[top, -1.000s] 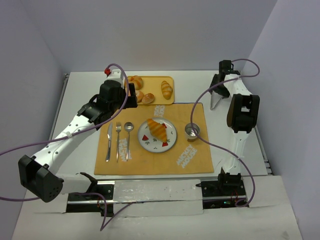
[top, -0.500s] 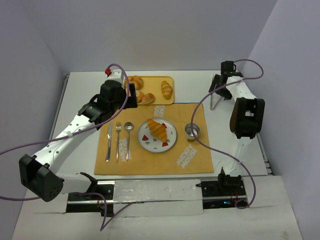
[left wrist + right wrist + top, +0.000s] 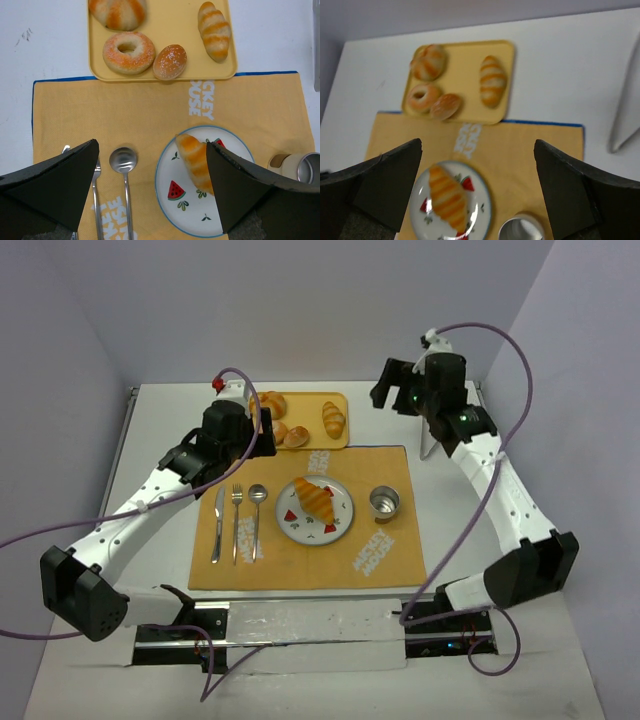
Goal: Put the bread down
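The bread is a striped golden croissant lying diagonally on the white watermelon-print plate in the middle of the orange placemat. In the left wrist view, the right finger covers the bread's lower end. My left gripper hangs over the mat's far left corner, above and left of the plate. Its jaws are open and empty. My right gripper is raised high at the back right. It is also open and holds nothing, with the bread and plate far below.
A yellow tray with several pastries sits behind the mat. A knife, fork and spoon lie left of the plate, and a metal cup stands to its right. A white object stands off the mat's right corner.
My right arm has unfolded and swung up and left over the table's back right, and its jaws have opened wider. The left arm and the bread have stayed put.
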